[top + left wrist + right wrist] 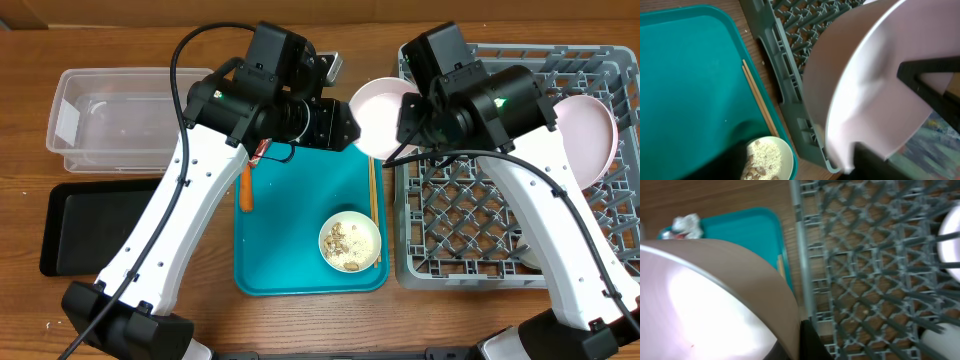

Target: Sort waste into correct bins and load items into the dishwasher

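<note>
A pale pinkish-white bowl [378,115] hangs in the air between the teal tray and the grey dish rack [470,200]. My left gripper [347,125] is open at its left rim and my right gripper [408,118] is shut on its right rim. The bowl fills the left wrist view [865,90] and the right wrist view [705,305]. A large pinkish plate [592,135] stands in the rack. A second bowl [350,242] with beige food scraps sits on the tray. An orange carrot stick [246,188] and a red wrapper [262,150] lie by my left arm. A white napkin [687,225] lies at the tray's far corner.
The teal tray [290,250] lies in the middle, with wooden chopsticks [375,205] along its right edge. A clear tub [110,120] stands at the far left, and a black tray [85,225] lies in front of it.
</note>
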